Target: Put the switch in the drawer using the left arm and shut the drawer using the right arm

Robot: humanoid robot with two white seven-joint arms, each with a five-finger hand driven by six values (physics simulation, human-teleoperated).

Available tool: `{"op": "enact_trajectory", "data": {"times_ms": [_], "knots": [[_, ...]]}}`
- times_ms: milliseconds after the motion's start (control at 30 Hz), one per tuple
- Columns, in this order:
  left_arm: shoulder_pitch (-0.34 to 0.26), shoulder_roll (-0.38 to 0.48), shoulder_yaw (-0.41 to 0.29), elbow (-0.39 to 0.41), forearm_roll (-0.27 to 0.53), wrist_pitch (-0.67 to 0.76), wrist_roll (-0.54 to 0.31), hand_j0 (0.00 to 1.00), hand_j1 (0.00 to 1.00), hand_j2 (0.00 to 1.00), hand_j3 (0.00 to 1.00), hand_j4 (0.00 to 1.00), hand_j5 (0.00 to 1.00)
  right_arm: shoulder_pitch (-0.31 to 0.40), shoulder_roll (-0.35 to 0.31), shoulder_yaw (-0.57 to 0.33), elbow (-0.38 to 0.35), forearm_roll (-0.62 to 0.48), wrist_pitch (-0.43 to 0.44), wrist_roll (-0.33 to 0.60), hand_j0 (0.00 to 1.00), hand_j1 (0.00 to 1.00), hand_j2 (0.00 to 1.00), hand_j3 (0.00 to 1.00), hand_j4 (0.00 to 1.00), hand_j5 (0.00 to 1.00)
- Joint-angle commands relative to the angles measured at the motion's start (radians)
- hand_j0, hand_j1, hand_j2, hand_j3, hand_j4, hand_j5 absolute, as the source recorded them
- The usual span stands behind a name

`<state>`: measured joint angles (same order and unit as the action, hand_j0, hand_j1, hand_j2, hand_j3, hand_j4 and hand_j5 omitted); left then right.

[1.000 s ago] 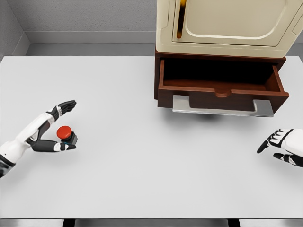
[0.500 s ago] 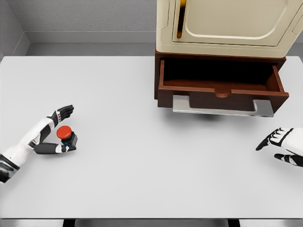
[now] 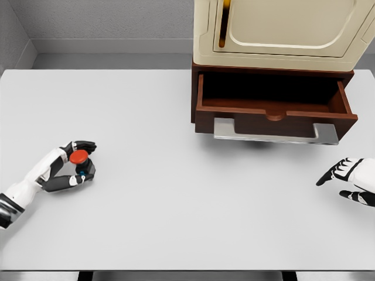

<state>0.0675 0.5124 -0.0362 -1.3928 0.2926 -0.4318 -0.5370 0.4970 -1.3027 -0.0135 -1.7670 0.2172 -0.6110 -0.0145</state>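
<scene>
Grey walls and a pale counter (image 3: pixel 176 205) frame the scene, with the switch (image 3: pixel 81 162) sitting far to the left of the counter, well apart from the open drawer (image 3: pixel 275 108) it is bound for. Small and squat, with a red domed button on a dark base showing a blue spot, the switch looks light and rigid, unlikely to deform; the smooth cap may prove slippery and could depress under pressure, so the dark base, pinched from its sides, appears the safer place to hold. Around it, the left hand (image 3: pixel 69 170) has its fingers (image 3: pixel 85 144) curled round the far side of the switch and the thumb tucked under the near side, enclosing the switch in what reads as a grasp, though whether it is clear of the counter cannot be told. Half a second earlier those fingers stood straight and spread above the button, with only the thumb lying beside the base; they have since folded in around it, and the switch itself has shifted slightly toward the upper left. Over at the right edge, the right hand (image 3: pixel 351 181) rests low with its fingers loosely released, holding nothing, in much the same place as before. Behind, the brown drawer stays pulled out beneath the cream cabinet (image 3: pixel 281 29), its metal handle (image 3: pixel 272 133) facing the robot, unchanged
</scene>
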Motion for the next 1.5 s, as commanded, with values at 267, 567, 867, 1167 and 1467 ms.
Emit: {"op": "enact_trajectory", "data": {"times_ms": [267,567,867,1167,1467], "knots": [[0.008,-0.012,0.010,-0.034,0.014,-0.001,0.002,0.42,0.42,0.42,0.42,0.42,0.42,0.002,0.002,-0.019,0.000,-0.007,0.000,-0.001,0.66,0.66,0.66,0.66,0.66,0.66],[0.002,-0.014,0.024,-0.109,0.010,-0.001,0.000,0.35,0.35,0.35,0.35,0.35,0.35,0.002,0.002,-0.017,0.000,-0.007,0.000,-0.002,0.66,0.66,0.66,0.66,0.66,0.66],[-0.023,-0.017,0.015,-0.144,0.005,0.001,-0.001,0.35,0.35,0.35,0.35,0.35,0.35,0.002,0.002,-0.019,0.000,-0.007,0.000,-0.002,0.66,0.66,0.66,0.66,0.66,0.66],[-0.031,-0.029,0.004,-0.192,0.000,0.002,-0.001,0.36,0.36,0.36,0.36,0.36,0.36,0.002,0.002,-0.019,0.000,-0.007,0.000,-0.002,0.66,0.66,0.66,0.66,0.66,0.66],[-0.092,-0.061,-0.033,-0.219,-0.024,0.007,-0.001,0.35,0.35,0.35,0.35,0.35,0.35,0.003,0.006,-0.017,0.000,-0.007,0.000,-0.002,0.60,0.60,0.60,0.60,0.60,0.60]]}}
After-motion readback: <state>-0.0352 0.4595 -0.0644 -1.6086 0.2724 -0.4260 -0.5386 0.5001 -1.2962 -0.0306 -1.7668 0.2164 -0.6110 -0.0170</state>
